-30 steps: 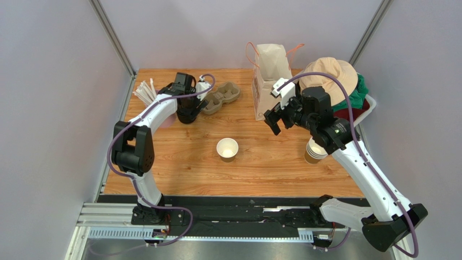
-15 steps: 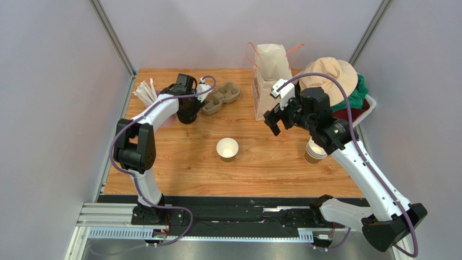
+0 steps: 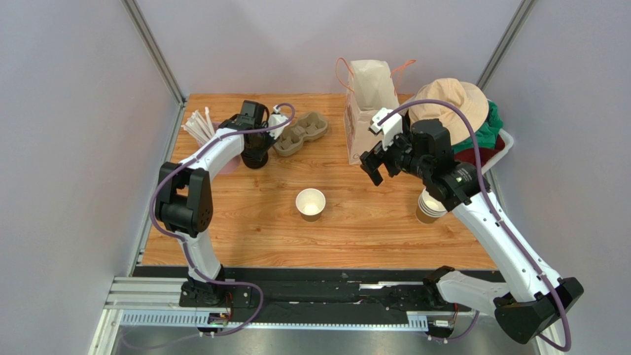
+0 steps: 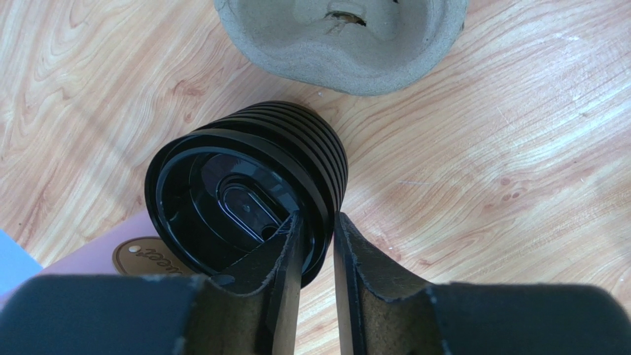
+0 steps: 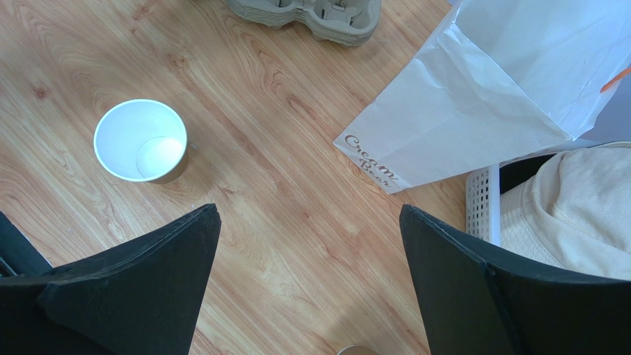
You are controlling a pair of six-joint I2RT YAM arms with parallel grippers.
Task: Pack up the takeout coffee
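Top external: the lidless paper cup [image 3: 310, 203] stands mid-table. Left wrist: the left gripper [image 4: 317, 219], nearly closed, apparently pinches the rim of the top lid [image 4: 237, 201] on the lid stack [image 4: 329, 159]. Right wrist: the right gripper [image 5: 307, 214] hovers wide open, empty.

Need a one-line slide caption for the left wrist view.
Left pincer straddles the rim of the black lid stack, pulp cup carrier beyond.

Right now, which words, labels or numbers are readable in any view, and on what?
"Cream", then a second word, probably "Bear": brown script on the white paper bag.
Unreadable, partly hidden: the brown oval label on the pink object beside the stack of black plastic lids.
Nothing else legible.
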